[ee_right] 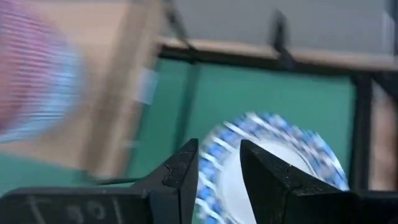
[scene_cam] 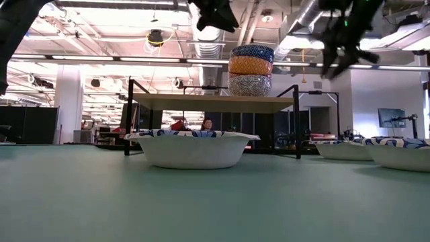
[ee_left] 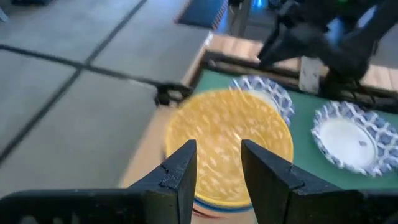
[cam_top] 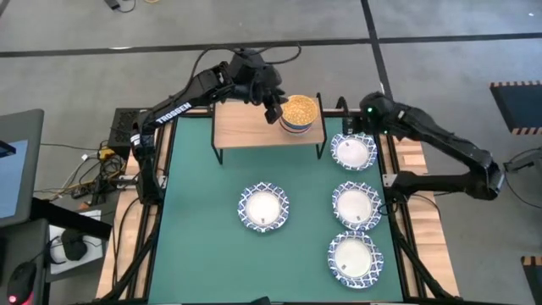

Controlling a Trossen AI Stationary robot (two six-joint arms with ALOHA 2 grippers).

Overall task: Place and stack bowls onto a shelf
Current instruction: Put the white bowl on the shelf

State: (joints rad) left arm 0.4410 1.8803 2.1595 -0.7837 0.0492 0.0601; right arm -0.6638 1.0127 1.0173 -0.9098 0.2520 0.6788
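A stack of three small bowls (cam_top: 299,113) stands on the right part of the shelf's wooden top (cam_top: 250,127). In the low view a grey bowl (scene_cam: 250,85) is lowest, an orange one (scene_cam: 250,66) sits in it and a blue-patterned one (scene_cam: 252,52) is on top. From above the top bowl's inside is yellow (ee_left: 227,140). My left gripper (ee_left: 217,146) hovers open just above and left of the stack (cam_top: 273,111), touching nothing. My right gripper (ee_right: 219,146) hangs open above the far-right white bowl (cam_top: 353,151), clear of it (scene_cam: 339,50).
Three more white bowls with blue lattice rims rest on the green table: one in the middle (cam_top: 263,207) and two down the right side (cam_top: 356,204) (cam_top: 355,258). The shelf's left half (cam_top: 237,127) is bare wood. Its black legs (scene_cam: 127,117) stand at the table's far edge.
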